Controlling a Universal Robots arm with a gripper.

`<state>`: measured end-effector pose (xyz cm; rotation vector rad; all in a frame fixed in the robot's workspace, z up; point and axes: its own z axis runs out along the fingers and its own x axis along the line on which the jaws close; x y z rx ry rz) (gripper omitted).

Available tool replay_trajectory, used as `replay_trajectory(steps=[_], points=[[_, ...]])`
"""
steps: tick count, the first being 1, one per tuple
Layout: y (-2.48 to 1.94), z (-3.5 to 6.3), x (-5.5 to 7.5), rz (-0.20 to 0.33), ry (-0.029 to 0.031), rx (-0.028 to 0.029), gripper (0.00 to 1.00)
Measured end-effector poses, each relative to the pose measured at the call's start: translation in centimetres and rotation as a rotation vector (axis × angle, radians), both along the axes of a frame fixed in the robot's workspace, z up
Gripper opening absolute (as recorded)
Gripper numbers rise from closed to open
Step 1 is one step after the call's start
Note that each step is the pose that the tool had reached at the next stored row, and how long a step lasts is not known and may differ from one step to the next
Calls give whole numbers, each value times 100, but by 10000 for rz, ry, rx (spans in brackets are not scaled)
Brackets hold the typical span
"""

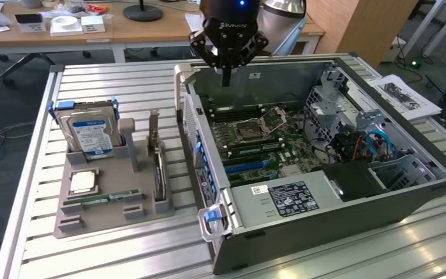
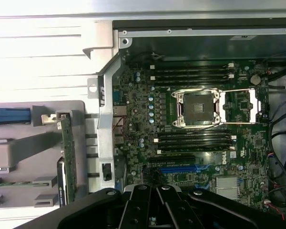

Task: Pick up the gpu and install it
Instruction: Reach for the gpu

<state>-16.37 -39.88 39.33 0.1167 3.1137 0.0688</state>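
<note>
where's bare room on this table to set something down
Bare slats lie between the grey tray and the near edge, and behind the tray to the far edge. Another strip runs before the computer case, at the exterior view's right. Crowded: the tray with the gpu, and inside the case.

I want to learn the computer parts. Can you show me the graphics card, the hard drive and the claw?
graphics card (image 1: 158,171), exterior view, on its upturned long edge.
hard drive (image 1: 91,138), exterior view, on its blue label.
claw (image 1: 225,81), exterior view, at its shut fingertips.
</note>
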Motion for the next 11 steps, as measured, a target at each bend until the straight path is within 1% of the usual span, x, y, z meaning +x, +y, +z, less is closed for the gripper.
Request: replay_trajectory(steps=[11], points=[[0,0,-72,1,-1,0,11]])
